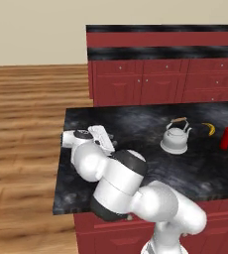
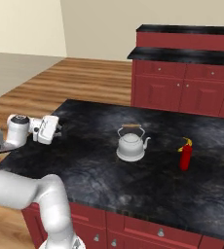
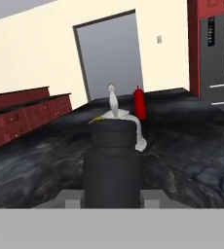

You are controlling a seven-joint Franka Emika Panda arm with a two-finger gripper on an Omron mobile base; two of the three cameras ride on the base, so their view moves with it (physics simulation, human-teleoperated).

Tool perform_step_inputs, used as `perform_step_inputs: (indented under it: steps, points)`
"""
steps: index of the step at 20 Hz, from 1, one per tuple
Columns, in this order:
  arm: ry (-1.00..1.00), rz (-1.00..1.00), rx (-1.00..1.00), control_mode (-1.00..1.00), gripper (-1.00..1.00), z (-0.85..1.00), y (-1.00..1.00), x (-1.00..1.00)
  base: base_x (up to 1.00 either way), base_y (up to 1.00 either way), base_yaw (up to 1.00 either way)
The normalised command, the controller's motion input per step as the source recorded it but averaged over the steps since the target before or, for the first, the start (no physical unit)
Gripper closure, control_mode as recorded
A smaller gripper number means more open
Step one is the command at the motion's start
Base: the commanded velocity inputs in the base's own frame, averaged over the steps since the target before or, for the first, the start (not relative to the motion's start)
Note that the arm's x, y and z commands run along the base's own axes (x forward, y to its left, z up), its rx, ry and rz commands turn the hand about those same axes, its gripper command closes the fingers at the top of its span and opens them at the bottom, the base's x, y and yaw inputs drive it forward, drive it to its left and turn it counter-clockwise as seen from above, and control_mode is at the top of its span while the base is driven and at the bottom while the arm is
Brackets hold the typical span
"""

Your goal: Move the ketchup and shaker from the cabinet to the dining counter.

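A black marbled stone dining counter (image 2: 133, 185) tops red panelled fronts. On it stand a rounded silver kettle (image 2: 131, 145) with a hooped handle and, to its right, the slim red ketchup (image 2: 185, 155) bottle, upright, with a small yellow banana (image 1: 209, 128) just behind it. Near the counter's left edge the white arm's gripper (image 2: 59, 130) is clenched on the shaker (image 3: 113, 163), a dark ribbed cylinder with a narrower top, held low over the stone; its base is cut off in the hand view.
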Motion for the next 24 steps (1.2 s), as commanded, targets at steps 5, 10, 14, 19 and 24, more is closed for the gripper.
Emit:
perform_step_inputs:
  steps: [5, 10, 14, 19, 24]
  points:
    - [0.0, -0.2, 0.0, -1.0, 1.0, -0.42, -0.1, 0.05, 0.0, 0.0, 0.0]
    - [0.0, -0.15, 0.0, -1.0, 1.0, -0.37, -0.01, 0.05, 0.0, 0.0, 0.0]
    - [0.0, -0.11, 0.0, -1.0, 1.0, -0.37, 0.0, 0.06, 0.0, 0.0, 0.0]
    - [0.0, -0.07, 0.0, -1.0, -1.0, -0.42, 0.0, 0.0, 0.0, 0.0, 0.0]
    - [0.0, -0.05, 0.0, -1.0, -1.0, -0.37, -0.01, 0.0, 0.0, 0.0, 0.0]
